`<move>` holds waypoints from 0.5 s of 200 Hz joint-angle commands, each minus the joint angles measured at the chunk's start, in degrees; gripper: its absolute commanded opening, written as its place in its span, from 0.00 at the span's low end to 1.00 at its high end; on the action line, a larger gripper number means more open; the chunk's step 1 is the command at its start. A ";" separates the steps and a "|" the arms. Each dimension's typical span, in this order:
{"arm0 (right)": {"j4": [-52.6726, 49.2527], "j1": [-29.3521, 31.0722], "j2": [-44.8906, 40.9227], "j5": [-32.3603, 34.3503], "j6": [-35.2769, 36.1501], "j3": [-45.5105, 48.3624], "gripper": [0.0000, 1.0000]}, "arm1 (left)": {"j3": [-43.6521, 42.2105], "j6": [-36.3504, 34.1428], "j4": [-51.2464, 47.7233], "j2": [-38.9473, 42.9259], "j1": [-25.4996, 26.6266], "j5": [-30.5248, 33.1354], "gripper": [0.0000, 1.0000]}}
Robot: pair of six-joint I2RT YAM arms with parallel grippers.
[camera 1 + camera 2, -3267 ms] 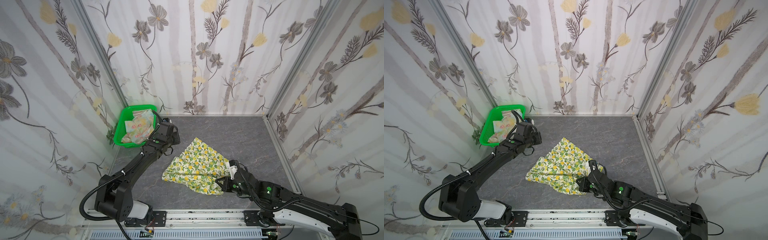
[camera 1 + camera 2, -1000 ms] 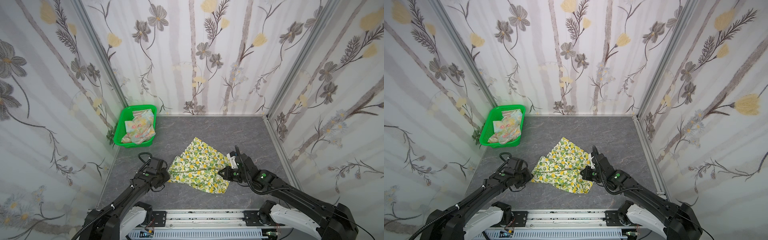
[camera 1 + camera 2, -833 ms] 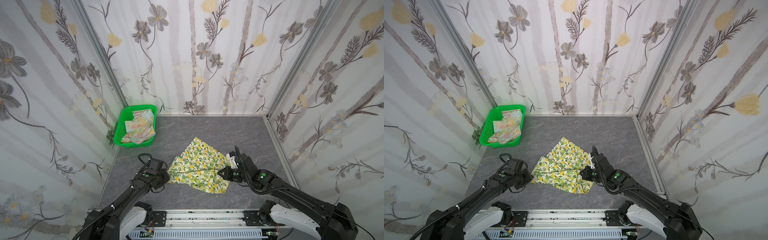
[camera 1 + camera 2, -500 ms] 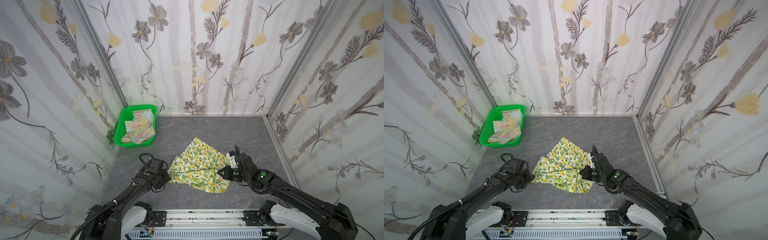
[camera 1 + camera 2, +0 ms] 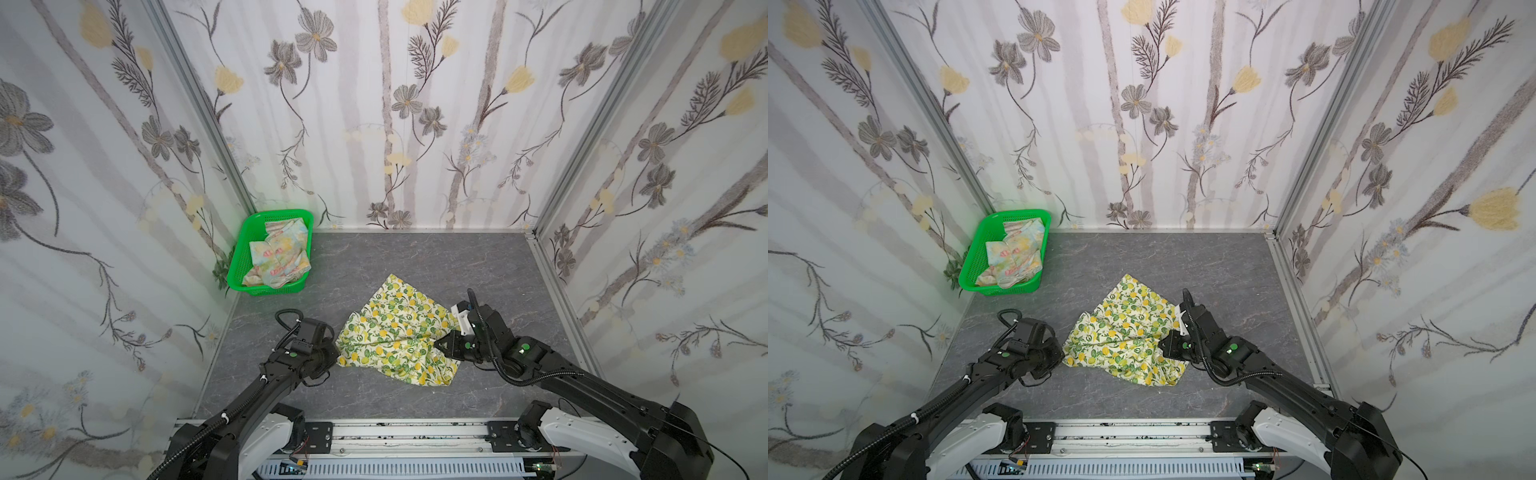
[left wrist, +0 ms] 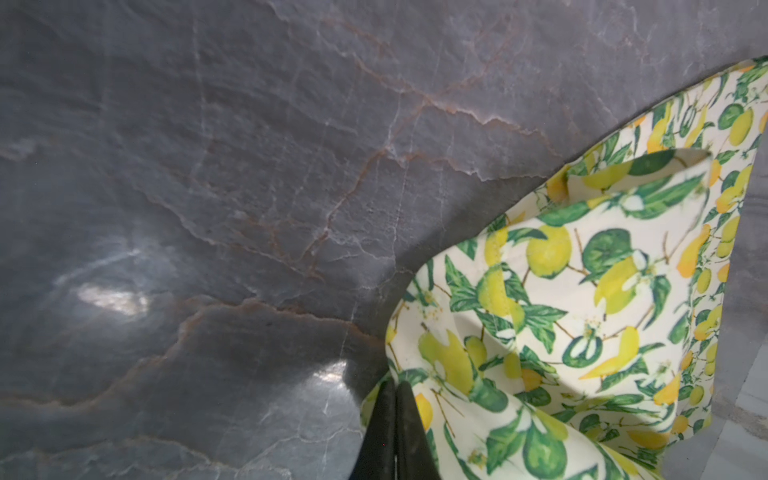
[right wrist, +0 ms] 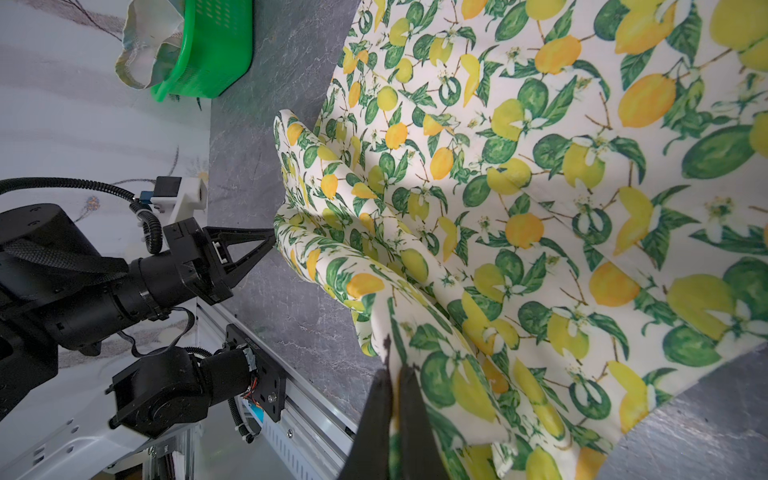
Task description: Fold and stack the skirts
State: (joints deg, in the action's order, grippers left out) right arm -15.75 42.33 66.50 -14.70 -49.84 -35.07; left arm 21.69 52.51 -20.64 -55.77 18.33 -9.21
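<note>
The lemon skirt (image 5: 399, 336) is lying rumpled on the grey table (image 5: 415, 257), just below the middle of both top views. Its narrow end is pointing toward the upper middle of the frame and its wide hem is spreading toward the lower edge. Its long axis is therefore running roughly up and down the picture, leaning a little to the lower right.

The two claws are sitting across that axis, one at each side of the wide part. The left gripper (image 5: 332, 353) is meeting the cloth at its left corner. In the left wrist view its fingers (image 6: 394, 399) are pressed together with the printed hem rising off the table right at their tips, so it appears to be pinching that corner. The right gripper (image 5: 438, 345) is reaching in from the right side of the frame. In the right wrist view its closed fingers (image 7: 395, 374) are gripping a fold of the same cloth.

The skirt is thus lying between the claws, to the right of the left one and to the left of the right one, and neither arm is nearer than the other. The coming move probably depends on both claws travelling together along the long axis, so the cloth is drawn flat or folded without twisting.

The pastel skirt (image 5: 280, 257) is sitting bunched in the green basket (image 5: 245, 286) at the upper left of the table, well apart from both claws.
</note>
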 commanded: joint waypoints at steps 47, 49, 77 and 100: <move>-8.94 -0.23 -2.94 5.83 3.72 -3.49 0.00 | 9.88 -2.49 0.16 2.15 -0.52 2.90 0.00; -9.23 -0.23 -3.08 6.13 3.88 -3.57 0.00 | 10.28 -2.67 -0.01 2.15 -0.52 3.06 0.00; -11.71 0.00 -5.59 6.35 4.39 -2.77 0.00 | 15.88 -5.29 -3.64 3.08 -1.32 5.88 0.00; -12.05 1.04 -7.32 4.91 4.66 -1.66 0.00 | 19.63 -7.35 -5.75 4.41 -2.35 8.74 0.00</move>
State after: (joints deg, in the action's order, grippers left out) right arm -26.37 42.46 60.34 -9.89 -46.35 -37.45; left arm 38.20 47.94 -23.22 -52.45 16.93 -5.06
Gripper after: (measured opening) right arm 0.052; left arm 0.050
